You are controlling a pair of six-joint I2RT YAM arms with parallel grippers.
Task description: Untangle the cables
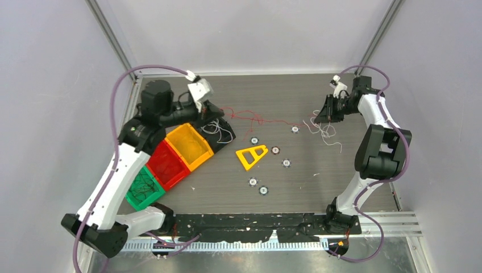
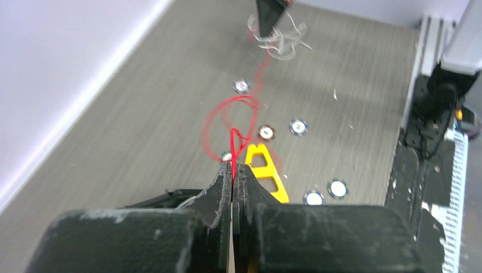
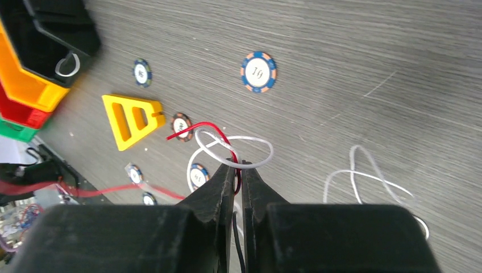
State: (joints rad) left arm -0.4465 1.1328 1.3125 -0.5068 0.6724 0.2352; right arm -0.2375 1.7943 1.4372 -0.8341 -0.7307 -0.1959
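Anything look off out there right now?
Nothing spilled or damaged. The red cable is pinched in both the left hand and right hand, and a white cable loop crosses it at the right hand's tips.

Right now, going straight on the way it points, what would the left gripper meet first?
Past the red cable it holds, the left gripper would probably meet the right arm; its height is unclear.

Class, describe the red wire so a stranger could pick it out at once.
On the far half of the dark table, look between the left gripper and the right gripper. The red wire spans that gap, pinched by both. It alone is red; the white wires nearby curl in loops.
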